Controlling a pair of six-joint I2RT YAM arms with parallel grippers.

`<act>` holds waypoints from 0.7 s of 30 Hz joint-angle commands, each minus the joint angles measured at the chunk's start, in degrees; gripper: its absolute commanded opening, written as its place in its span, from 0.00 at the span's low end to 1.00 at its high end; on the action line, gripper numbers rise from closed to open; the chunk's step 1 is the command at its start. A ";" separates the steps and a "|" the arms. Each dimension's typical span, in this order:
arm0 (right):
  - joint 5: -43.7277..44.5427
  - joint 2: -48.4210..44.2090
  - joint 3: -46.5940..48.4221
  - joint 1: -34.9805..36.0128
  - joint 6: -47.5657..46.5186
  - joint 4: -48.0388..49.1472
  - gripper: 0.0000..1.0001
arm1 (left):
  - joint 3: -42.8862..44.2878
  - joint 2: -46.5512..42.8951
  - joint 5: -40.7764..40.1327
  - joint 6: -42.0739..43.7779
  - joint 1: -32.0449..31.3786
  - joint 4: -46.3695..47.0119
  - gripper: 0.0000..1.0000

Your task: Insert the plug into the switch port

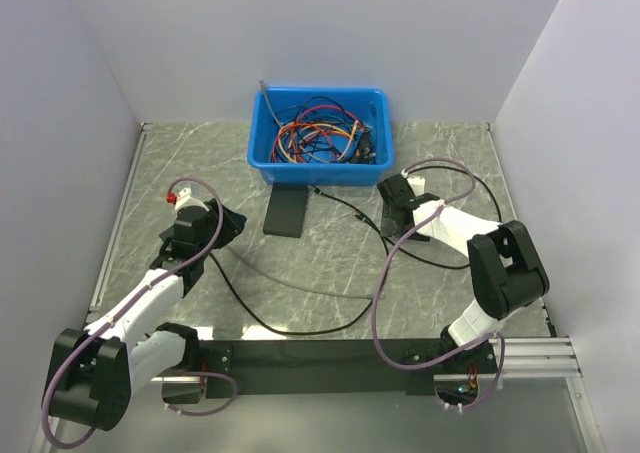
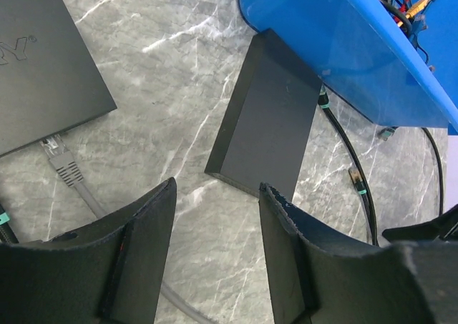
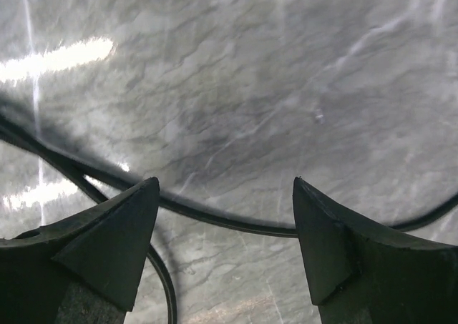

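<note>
top view evenly bright and sharp with soft shadows under the blue bin (image 1: 320, 169), left wrist view crisp, right wrist view dimmer and soft, white glare streaks on the table (image 3: 300, 88) at 9 to 10 o'clock, dark fingertips (image 3: 107, 238) blurred at 5 and 7 o'clock.

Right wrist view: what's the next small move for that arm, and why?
Probably lower the right end effector straight down so that its fingers straddle the black cable. Its jaws stand wide open and empty, and the cable runs crosswise right under the gap between them, not yet gripped.
</note>
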 commanded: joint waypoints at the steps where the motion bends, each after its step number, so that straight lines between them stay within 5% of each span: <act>1: -4.53 -0.29 1.40 0.05 -2.39 -0.54 0.81 | -0.10 -0.45 -1.28 -1.12 -0.63 2.15 0.56; 15: -15.26 2.43 1.83 0.40 -5.03 1.66 0.75 | -0.01 -0.28 -2.69 -0.86 -1.33 1.54 0.56; 21: -11.05 1.74 2.89 5.40 -4.15 1.84 0.74 | -0.19 0.51 -2.51 -0.86 -1.42 1.98 0.56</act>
